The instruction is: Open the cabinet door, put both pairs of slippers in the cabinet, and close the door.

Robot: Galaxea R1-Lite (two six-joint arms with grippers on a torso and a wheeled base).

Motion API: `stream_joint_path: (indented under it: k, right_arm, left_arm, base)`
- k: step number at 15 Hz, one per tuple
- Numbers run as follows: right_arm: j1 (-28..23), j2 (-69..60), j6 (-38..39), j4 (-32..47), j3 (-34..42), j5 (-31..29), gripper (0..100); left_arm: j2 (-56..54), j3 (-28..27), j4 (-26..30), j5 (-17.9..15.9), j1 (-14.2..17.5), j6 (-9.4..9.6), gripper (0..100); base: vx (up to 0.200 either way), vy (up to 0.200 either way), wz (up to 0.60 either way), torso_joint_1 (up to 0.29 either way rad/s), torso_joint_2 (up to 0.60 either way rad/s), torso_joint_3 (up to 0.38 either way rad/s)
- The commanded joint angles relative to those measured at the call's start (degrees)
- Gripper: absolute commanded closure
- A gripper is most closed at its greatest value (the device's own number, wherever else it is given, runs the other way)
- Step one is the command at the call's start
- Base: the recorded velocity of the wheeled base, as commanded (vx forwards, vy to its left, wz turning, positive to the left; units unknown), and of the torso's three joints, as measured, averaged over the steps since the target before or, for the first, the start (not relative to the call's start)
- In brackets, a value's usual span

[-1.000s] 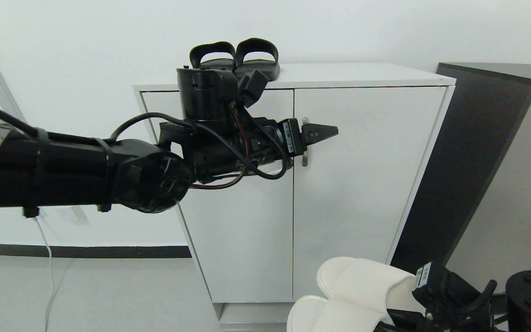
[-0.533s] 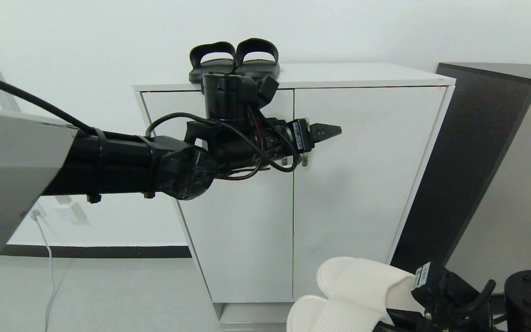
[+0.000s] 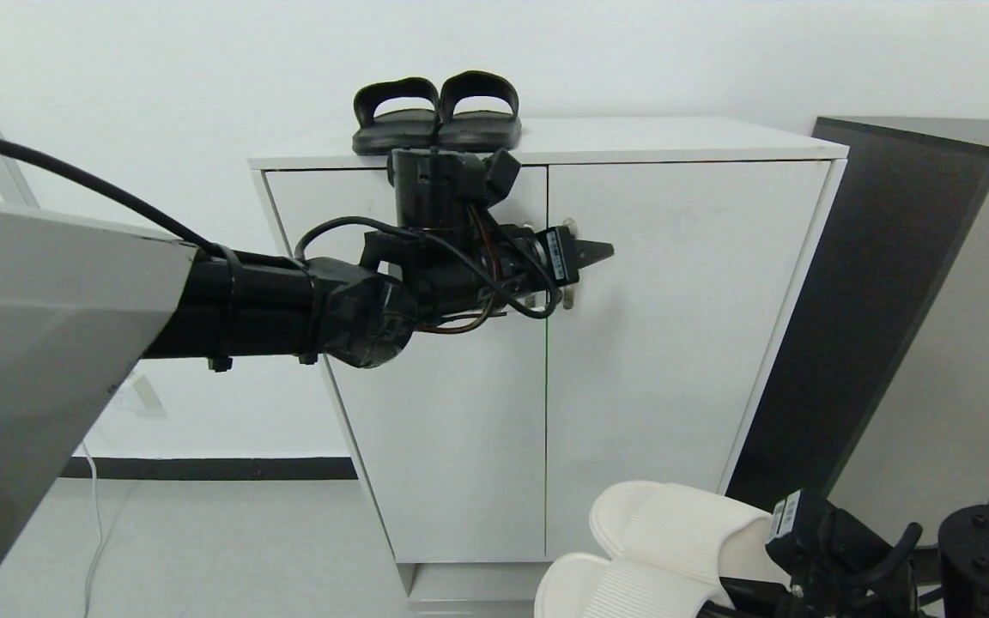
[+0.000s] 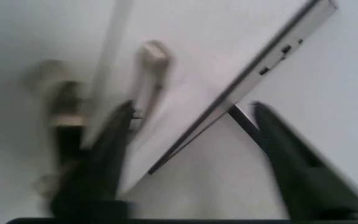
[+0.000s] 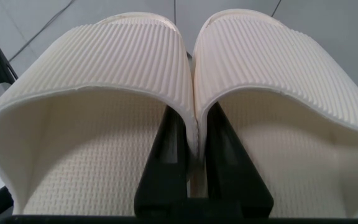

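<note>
The white cabinet [image 3: 675, 343] stood with both doors closed, black slippers [image 3: 436, 112] on its top. White slippers [image 3: 666, 532] sat low before it, their inner walls pinched together by the right tool [image 5: 196, 146]. The left tool [image 3: 595, 251], prongs apart, hovered at the door handle [image 3: 567, 297].

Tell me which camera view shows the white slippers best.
The right wrist view: both white slippers show side by side, pinched together by the right gripper. The head view catches part of them at its bottom edge. The left wrist view faces the cabinet.
</note>
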Motion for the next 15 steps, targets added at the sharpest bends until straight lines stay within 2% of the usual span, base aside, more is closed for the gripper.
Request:
stream_joint_path:
  k: [1, 4, 12, 15]
  right_arm:
    - [0.02, 0.19, -0.01, 0.02, 0.11, 0.13, 100]
    - [0.02, 0.19, -0.01, 0.02, 0.2, 0.13, 100]
    - [0.55, -1.04, -1.95, -0.16, 1.87, 2.94, 100]
    - [0.55, -1.04, -1.95, -0.16, 1.96, 3.12, 100]
  left_arm:
    - [0.0, 0.16, -0.23, -0.26, -0.11, -0.18, 100]
    - [-1.23, 2.0, -0.31, 0.09, -0.2, -0.18, 100]
    - [-12.74, 14.57, -0.84, 0.53, -3.71, -0.01, 100]
    - [-16.35, 19.49, -2.16, 0.53, -3.89, 0.08, 100]
  base:
    - [0.0, 0.0, 0.0, 0.0, 0.0, 0.0]
    - [0.0, 0.0, 0.0, 0.0, 0.0, 0.0]
    - [0.0, 0.0, 0.0, 0.0, 0.0, 0.0]
    - [0.0, 0.0, 0.0, 0.0, 0.0, 0.0]
